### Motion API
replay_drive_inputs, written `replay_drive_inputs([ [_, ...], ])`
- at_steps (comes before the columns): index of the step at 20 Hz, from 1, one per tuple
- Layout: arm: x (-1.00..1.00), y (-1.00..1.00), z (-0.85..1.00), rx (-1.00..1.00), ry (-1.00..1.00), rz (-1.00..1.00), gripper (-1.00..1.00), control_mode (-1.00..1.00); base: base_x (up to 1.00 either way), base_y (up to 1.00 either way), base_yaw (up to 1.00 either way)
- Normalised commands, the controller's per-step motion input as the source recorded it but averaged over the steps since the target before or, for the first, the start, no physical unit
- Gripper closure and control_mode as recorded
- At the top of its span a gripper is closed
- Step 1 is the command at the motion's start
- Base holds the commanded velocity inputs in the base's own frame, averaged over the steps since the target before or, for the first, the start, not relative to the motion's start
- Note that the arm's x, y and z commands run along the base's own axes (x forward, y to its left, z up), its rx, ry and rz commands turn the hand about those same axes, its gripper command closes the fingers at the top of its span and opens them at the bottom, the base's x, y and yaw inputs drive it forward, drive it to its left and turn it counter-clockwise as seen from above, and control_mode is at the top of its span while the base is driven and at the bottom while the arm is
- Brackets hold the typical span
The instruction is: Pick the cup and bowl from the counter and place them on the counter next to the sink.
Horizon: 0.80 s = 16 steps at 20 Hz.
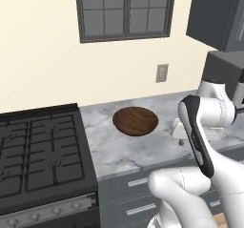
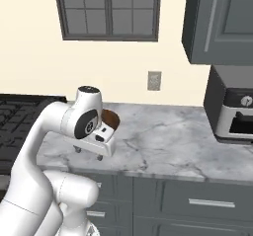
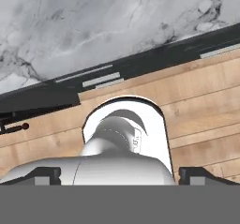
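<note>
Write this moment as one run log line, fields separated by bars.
phase: before pick | end effector: open, holds nothing | bowl: on counter, right of stove | cup: not visible

**Arm folded, hand pointing down, jaws wide**

Arm bent sharply at the elbow, forearm angled up and back. Gripper (image 2: pixel 89 153) hangs low beside the wrist, facing downward. Finger tips (image 3: pixel 47 175) sit far apart, nothing between them.

Wood-grain bowl (image 1: pixel 135 120), veined marble counter (image 1: pixel 143 150)

Dark wooden bowl (image 1: pixel 135 120) sits upright on marble counter (image 1: pixel 143 150) beside stove.
</note>
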Motion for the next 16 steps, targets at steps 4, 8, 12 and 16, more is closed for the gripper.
replay_drive_inputs([
  [4,0.00,0.00,0.00,0.00,0.00,0.00,-1.00,1.00,0.50,0.04,0.02],
  [8,0.00,0.00,0.00,0.00,0.00,0.00,-1.00,1.00,0.00,0.00,0.00],
  [12,0.00,0.00,0.00,0.00,0.00,0.00,-1.00,1.00,0.00,0.00,0.00],
  [16,0.00,0.00,0.00,0.00,0.00,0.00,-1.00,1.00,0.00,0.00,0.00],
])
